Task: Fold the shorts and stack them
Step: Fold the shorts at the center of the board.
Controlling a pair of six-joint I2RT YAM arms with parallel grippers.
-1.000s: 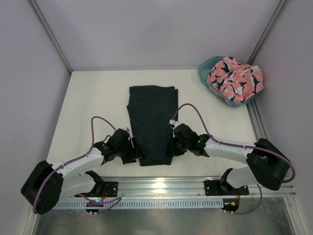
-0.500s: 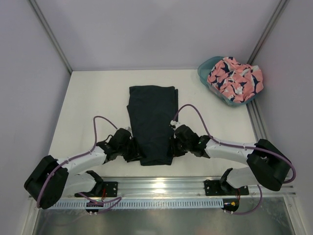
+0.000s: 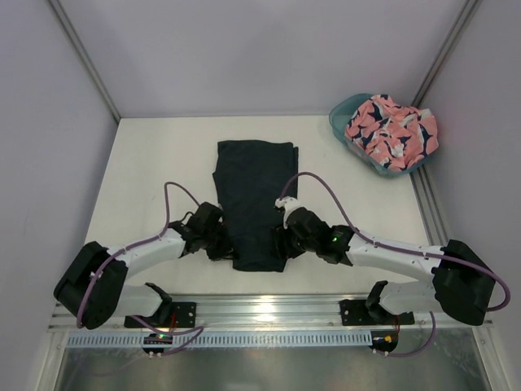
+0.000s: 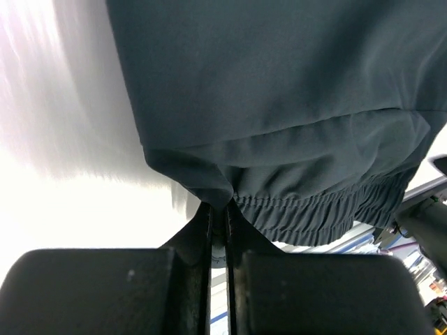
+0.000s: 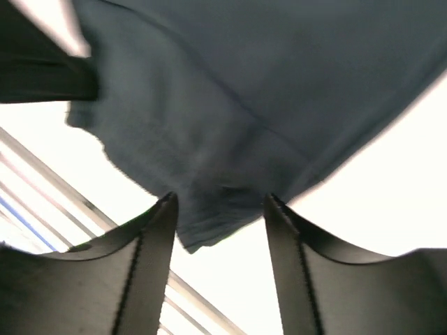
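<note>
My left gripper (image 4: 218, 209) is pressed together, pinching a fold of the dark shorts (image 4: 279, 84) at their near left corner. The cloth comes up from between my fingertips, and the gathered elastic band (image 4: 314, 213) runs off to the right just beyond them.

My right gripper (image 5: 220, 202) is spread. The near right corner of the same dark shorts lies on the worktop, in view between its two fingers (image 5: 150, 251), and neither finger is clamped on it. The picture there is blurred, so I cannot tell whether the cloth brushes either finger.

From above, the two grippers sit at either side of the near end of the dark shorts (image 3: 256, 204), my left one (image 3: 221, 248) at the left corner and my right one (image 3: 281, 244) at the right corner. The shorts lie as a long narrow shape in the middle of the worktop (image 3: 155, 163), running away from me.

Well apart from them, in the far right corner, the pink shorts (image 3: 391, 130) are heaped, unfolded, in a teal tub (image 3: 338, 122), spilling above its rim.
</note>
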